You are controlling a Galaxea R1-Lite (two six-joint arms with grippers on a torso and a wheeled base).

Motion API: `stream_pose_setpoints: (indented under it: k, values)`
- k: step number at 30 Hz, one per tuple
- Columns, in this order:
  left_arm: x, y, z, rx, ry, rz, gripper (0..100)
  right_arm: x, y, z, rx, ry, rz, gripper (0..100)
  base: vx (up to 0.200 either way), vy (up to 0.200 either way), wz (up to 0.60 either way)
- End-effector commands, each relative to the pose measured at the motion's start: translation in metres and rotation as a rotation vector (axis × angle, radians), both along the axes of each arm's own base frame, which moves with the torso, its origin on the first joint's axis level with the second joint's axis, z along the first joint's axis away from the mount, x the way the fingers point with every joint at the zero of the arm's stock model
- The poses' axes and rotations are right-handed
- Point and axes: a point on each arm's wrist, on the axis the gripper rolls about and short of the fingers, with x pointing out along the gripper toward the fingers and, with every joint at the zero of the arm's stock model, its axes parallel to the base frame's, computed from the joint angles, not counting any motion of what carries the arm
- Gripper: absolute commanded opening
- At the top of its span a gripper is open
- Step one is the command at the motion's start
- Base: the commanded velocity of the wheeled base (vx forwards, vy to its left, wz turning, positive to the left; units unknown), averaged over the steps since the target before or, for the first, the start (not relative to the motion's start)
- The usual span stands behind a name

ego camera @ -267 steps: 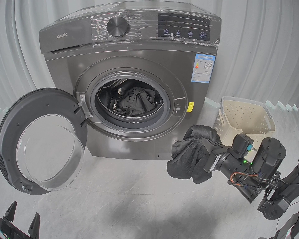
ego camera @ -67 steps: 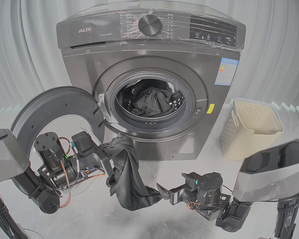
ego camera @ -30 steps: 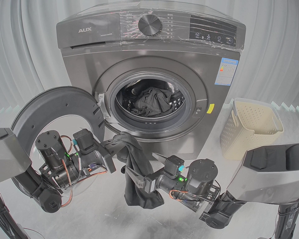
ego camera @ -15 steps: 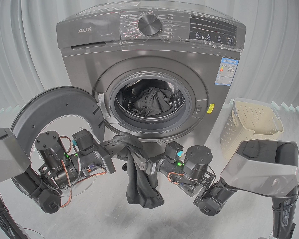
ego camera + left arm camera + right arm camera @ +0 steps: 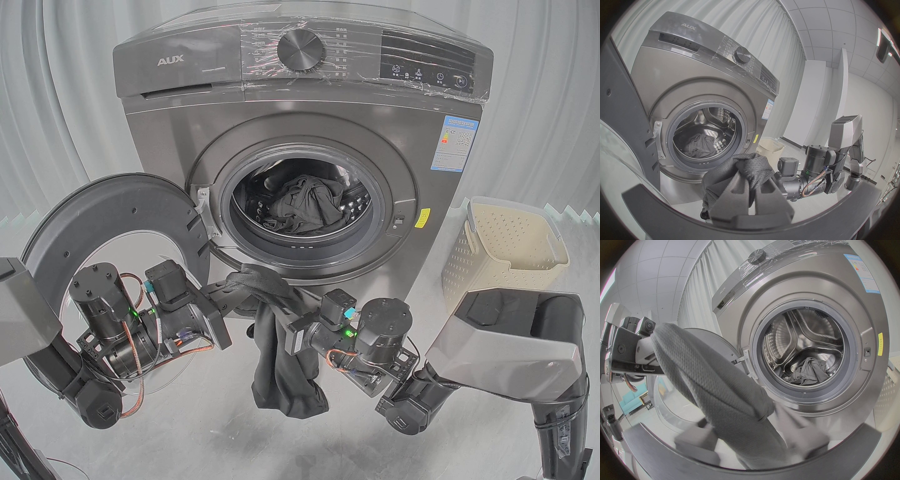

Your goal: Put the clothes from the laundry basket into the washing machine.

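A dark garment (image 5: 284, 369) hangs in front of the washing machine (image 5: 187, 131), below its round opening. My left gripper (image 5: 240, 289) is shut on the garment's top end (image 5: 737, 168), level with the drum's lower rim. My right gripper (image 5: 279, 315) sits just beside it, open, with the cloth (image 5: 718, 390) running between its spread fingers (image 5: 697, 440). Another dark garment (image 5: 306, 203) lies inside the drum. The cream laundry basket (image 5: 487, 269) stands on the floor to the right of the machine; I cannot see into it.
The machine's door (image 5: 106, 212) is swung wide open to the left, close behind my left arm. Grey floor spreads in front of the machine. A pale curtain hangs behind machine and basket.
My right gripper has moved left, to just beside the left gripper. The left gripper has moved in and closed on the cloth.
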Motion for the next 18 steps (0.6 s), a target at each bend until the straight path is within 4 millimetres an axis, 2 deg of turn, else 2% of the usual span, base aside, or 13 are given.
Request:
stream_pose_setpoints:
  k: [1, 6, 13, 14, 18]
  values:
    - [0.0, 0.0, 0.001, -0.002, -0.003, -0.001, 0, 0.001, 0.004, -0.008, -0.007, 0.007, 0.004, 0, 0.0, 0.0, 0.0]
    - [0.0, 0.0, -0.001, 0.0, 0.003, -0.001, 0, -0.004, 0.006, -0.007, -0.007, 0.009, 0.012, 0, 0.0, 0.0, 0.0]
    - [0.0, 0.001, -0.005, 0.001, 0.028, -0.001, 0, -0.013, 0.009, 0.009, 0.02, -0.014, 0.029, 0, 0.0, 0.0, 0.0]
    - [0.0, 0.001, -0.005, 0.0, 0.029, 0.0, 100, -0.015, 0.009, 0.009, 0.019, -0.013, 0.033, 0, 0.0, 0.0, 0.0]
    - [0.0, 0.0, -0.007, -0.006, 0.046, -0.003, 100, -0.024, 0.009, 0.017, 0.03, -0.013, 0.039, 0, 0.0, 0.0, 0.0]
